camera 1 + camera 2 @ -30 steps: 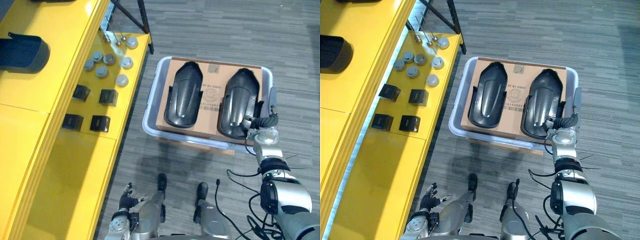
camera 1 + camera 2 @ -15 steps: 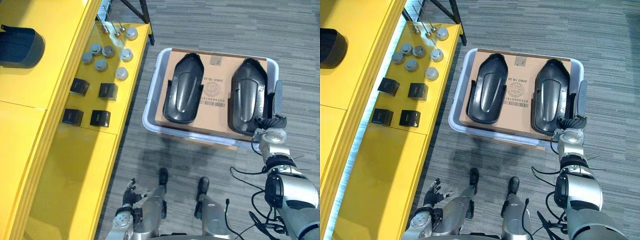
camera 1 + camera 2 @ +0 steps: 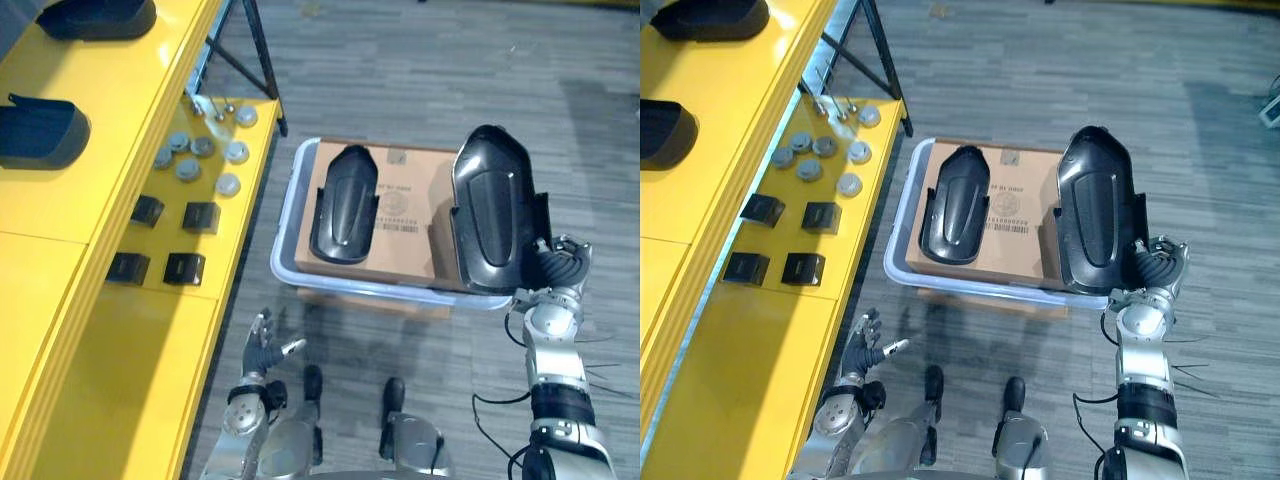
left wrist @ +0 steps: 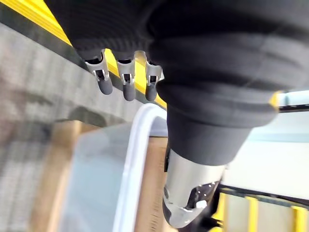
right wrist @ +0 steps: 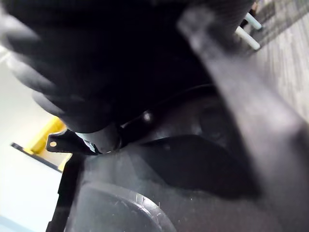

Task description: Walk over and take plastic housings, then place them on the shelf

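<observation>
One glossy black curved housing gripped by right hand; left hand splayed, empty.

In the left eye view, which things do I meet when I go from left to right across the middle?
In order: yellow shelf → black boxes → white bin, its rim → lying housing on cardboard → held housing → right hand gripping it.
</observation>
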### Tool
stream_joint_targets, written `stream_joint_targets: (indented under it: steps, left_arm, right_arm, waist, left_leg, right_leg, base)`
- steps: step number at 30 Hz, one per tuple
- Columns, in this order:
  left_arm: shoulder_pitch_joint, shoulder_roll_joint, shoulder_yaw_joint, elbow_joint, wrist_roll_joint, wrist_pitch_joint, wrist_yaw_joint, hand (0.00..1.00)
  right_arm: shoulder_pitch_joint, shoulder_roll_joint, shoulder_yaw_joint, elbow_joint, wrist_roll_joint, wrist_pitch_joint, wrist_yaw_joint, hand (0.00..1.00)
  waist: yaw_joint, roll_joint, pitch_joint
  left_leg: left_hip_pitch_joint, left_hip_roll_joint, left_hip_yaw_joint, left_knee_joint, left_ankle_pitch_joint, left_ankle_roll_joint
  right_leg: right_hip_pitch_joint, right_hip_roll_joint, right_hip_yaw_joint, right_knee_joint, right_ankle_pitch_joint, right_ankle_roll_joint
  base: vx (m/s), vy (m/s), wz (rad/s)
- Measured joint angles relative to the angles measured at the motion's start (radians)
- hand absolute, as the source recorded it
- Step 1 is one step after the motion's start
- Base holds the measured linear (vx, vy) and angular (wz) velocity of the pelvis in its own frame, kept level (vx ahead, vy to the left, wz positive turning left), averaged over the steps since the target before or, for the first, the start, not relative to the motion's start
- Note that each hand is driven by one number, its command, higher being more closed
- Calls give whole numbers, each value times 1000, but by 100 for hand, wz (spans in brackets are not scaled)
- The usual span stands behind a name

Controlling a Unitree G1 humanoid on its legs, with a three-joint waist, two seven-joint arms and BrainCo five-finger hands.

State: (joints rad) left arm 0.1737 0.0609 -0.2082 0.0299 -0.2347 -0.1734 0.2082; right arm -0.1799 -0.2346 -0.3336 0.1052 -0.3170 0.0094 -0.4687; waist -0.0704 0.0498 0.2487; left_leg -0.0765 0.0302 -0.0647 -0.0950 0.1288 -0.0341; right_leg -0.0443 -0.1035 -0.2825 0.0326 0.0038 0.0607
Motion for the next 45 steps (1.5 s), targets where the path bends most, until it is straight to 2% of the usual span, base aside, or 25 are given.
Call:
stream_joint_targets:
  steps: [2, 7, 11, 16, 20, 21, 24, 25, 28, 30, 34, 38, 41, 43, 45]
  left_arm:
    - [-25, -2, -37, -93, -14, -2, 20, 0]
    - [-143, -22, -118, -143, -38, -6, 82, 0]
    - [-211, -50, -180, -139, -27, 12, 131, 0]
    - [-275, -56, -236, -65, -26, 49, 174, 0]
    - [-280, -54, -267, -20, -28, 61, 195, 0]
    - [-280, -49, -275, -18, -28, 63, 204, 100]
    - [-284, -41, -303, -13, -29, 63, 210, 100]
    - [-288, -44, -309, -7, -33, 65, 216, 100]
    - [-308, -38, -310, 21, -42, 71, 229, 100]
    - [-318, -34, -308, 25, -52, 73, 235, 100]
    - [-321, -28, -299, 25, -51, 76, 236, 100]
    - [-322, -15, -287, 23, 37, 91, 235, 100]
    - [-321, -16, -259, 20, 97, 105, 228, 100]
    - [-315, -18, -230, 17, 135, 111, 222, 100]
    - [-296, -17, -197, 17, 160, 116, 210, 100]
  right_arm:
    - [22, 27, 35, -71, -61, 1, -14, 100]
    - [48, 90, 171, -217, -159, 9, -15, 100]
    - [94, 165, 305, -285, -186, 7, -12, 100]
    - [150, 210, 478, -324, -185, -5, -7, 100]
    - [187, 205, 513, -325, -186, -6, -7, 100]
    - [207, 207, 515, -325, -183, -6, -7, 100]
    - [233, 204, 522, -325, -179, -6, -6, 100]
    - [238, 198, 537, -324, -165, -6, -7, 0]
    - [240, 183, 550, -324, -132, -14, -6, 0]
    - [240, 171, 570, -324, -94, -42, 5, 0]
    - [249, 131, 609, -323, -26, -79, 66, 0]
    - [249, 98, 606, -324, 5, -91, 109, 0]
    - [246, 69, 581, -334, 57, -119, 145, 0]
    - [242, 41, 531, -401, 111, -126, 170, 0]
    - [226, 14, 484, -452, 131, -155, 182, 0]
  waist:
    - [1, 0, -17]
    - [2, 0, -54]
    - [3, -5, -87]
    - [4, -7, -106]
    - [4, -13, -135]
    - [4, -14, -147]
    - [2, -16, -171]
    - [2, -17, -176]
    - [2, -17, -195]
    - [1, -17, -196]
    - [2, -19, -205]
    - [4, -25, -212]
    - [6, -28, -214]
    - [8, -28, -214]
    - [7, -28, -214]
  left_leg:
    - [14, -1, 5, 0, -1, 0]
    - [30, 2, 12, 0, -1, 0]
    - [49, 3, 16, 0, -1, 0]
    - [59, 6, 33, -6, -1, -1]
    - [56, 7, 40, -8, -4, -5]
    - [57, 7, 42, -8, -4, -4]
    - [57, 6, 45, -8, -2, -1]
    - [58, 6, 47, -8, -1, 0]
    - [59, 6, 55, -8, -1, 0]
    - [64, 6, 61, -8, -2, -1]
    - [75, 6, 65, -8, -4, -5]
    - [74, 6, 64, -8, -5, -5]
    - [74, 6, 64, -8, -5, -5]
    - [74, 6, 64, -8, -5, -5]
    - [75, 7, 64, -8, -5, -5]
  right_leg:
    - [13, -1, 3, 0, 0, -1]
    - [26, 1, 8, 0, 2, -3]
    - [43, 2, 12, -1, 3, -4]
    - [45, 8, 32, -8, 10, -3]
    - [58, 14, 43, -52, 31, -3]
    - [59, 14, 45, -56, 35, 0]
    - [60, 14, 47, -59, 39, -4]
    - [60, 14, 49, -59, 40, -4]
    - [61, 17, 57, -70, 47, -3]
    - [64, 19, 63, -71, 48, -2]
    - [75, 19, 65, -72, 45, -7]
    - [76, 20, 66, -74, 45, -6]
    - [77, 20, 67, -73, 46, -6]
    - [78, 20, 67, -73, 46, -5]
    - [78, 20, 68, -73, 46, -5]
  base:
    - [8, 1, -4]
    - [-9, 0, -2]
    - [-6, 0, -1]
    - [-38, 6, -11]
    - [-36, 5, -8]
    - [0, 0, 0]
    - [6, -5, -2]
    - [-3, -7, -7]
    - [-18, -5, -8]
    - [-27, -4, -9]
    - [-7, -1, -1]
    - [-5, -1, 1]
    - [-12, -5, 3]
    - [0, 0, 0]
    - [0, 0, 0]
